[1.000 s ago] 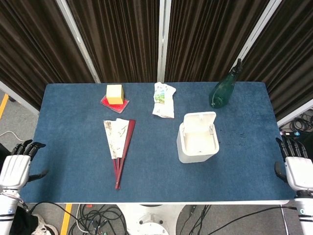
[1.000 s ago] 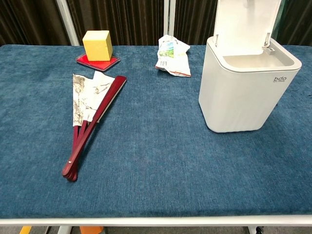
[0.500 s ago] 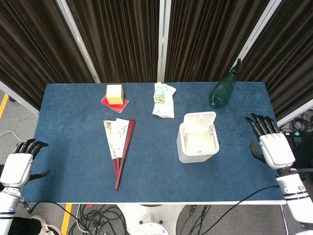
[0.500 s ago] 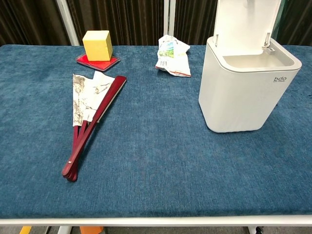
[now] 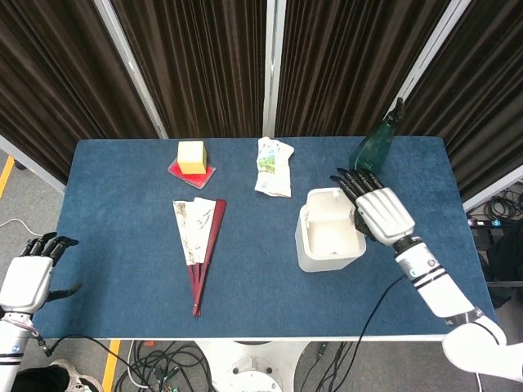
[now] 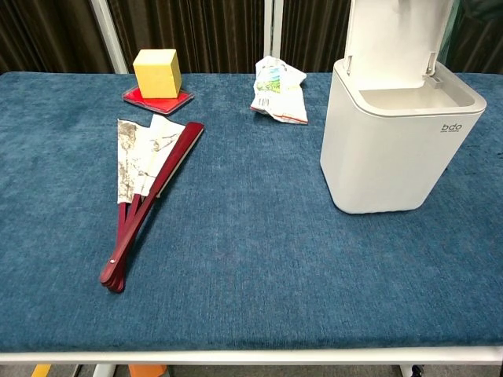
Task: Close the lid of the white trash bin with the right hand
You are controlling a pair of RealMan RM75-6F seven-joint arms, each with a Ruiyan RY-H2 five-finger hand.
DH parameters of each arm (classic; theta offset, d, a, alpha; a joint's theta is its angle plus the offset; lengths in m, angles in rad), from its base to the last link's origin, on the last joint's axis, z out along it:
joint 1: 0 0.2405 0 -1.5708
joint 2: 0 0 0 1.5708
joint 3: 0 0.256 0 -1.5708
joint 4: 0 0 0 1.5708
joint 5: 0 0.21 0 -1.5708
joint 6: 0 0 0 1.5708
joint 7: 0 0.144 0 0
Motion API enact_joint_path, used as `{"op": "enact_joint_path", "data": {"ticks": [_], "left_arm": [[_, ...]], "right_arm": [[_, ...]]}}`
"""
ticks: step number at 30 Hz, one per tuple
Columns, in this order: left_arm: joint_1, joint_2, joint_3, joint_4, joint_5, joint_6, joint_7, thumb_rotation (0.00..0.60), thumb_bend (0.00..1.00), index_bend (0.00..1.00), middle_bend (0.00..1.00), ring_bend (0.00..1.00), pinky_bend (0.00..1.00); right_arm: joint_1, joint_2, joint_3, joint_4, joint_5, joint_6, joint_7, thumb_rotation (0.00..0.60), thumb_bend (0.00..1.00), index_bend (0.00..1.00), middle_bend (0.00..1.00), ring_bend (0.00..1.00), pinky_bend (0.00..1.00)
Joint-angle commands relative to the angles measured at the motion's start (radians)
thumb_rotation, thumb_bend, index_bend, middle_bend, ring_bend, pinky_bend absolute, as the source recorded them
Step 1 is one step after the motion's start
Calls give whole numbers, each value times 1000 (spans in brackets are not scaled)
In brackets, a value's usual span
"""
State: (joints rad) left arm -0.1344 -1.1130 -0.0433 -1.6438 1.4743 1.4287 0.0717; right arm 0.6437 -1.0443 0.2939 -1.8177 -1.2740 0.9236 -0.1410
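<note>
Right robot hand (image 5: 380, 214) hovers over the right rim of the white trash bin (image 5: 328, 239), fingers spread apart and holding nothing, dark fingertips (image 5: 347, 181) reaching toward the raised lid (image 6: 398, 30). The bin stands right of centre on the blue worktop (image 5: 122, 237), its lid upright. At its 1 o'clock stands a green spray bottle (image 5: 376, 145); at 11 o'clock lies a crumpled snack bag (image 5: 273, 167). A folding fan (image 5: 198, 242) lies at 9 o'clock, with a yellow block (image 5: 191, 155) on a red coaster (image 5: 192, 171) beyond. Half a second ago the right robot hand was out by the worktop's right edge. Left robot hand (image 5: 28, 280) stays open off the left edge. The bin's front reads "bdo".
</note>
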Motion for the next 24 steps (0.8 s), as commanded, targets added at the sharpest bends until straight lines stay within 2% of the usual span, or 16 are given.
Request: {"op": "enact_joint_path", "data": {"ticks": [1,7,12,18,24], "left_arm": [[2,1,1,2,-1,1,-2,600,0,269,244,123,199],[2,0,3,10,-5,-4,-13,600,0,270,244,123,199],[3,-2,4,12,-2,-2,-15,600,0,269,244,123,199],[5,-1,6,9,-3,-1,-15,600,0,270,244,122,199],[2,2,8,1,2,-4,-7,600,0,271,244,123,199]], "right_arm": [[27,-23,12,6,17,-15,2,600,1000,0,0,0,0],[53,-30,-7,-8,54,-47,-3,600,1000,0,0,0,0],[48,-21,-25,-27,42,-37,8,600,1000,0,31,0,0],[11,5,-71,-75,-26,-6,41,600,1000,0,69,0,0],[-48,17,-142,-108,-156,68,46,600,1000,0,69,0,0]]}}
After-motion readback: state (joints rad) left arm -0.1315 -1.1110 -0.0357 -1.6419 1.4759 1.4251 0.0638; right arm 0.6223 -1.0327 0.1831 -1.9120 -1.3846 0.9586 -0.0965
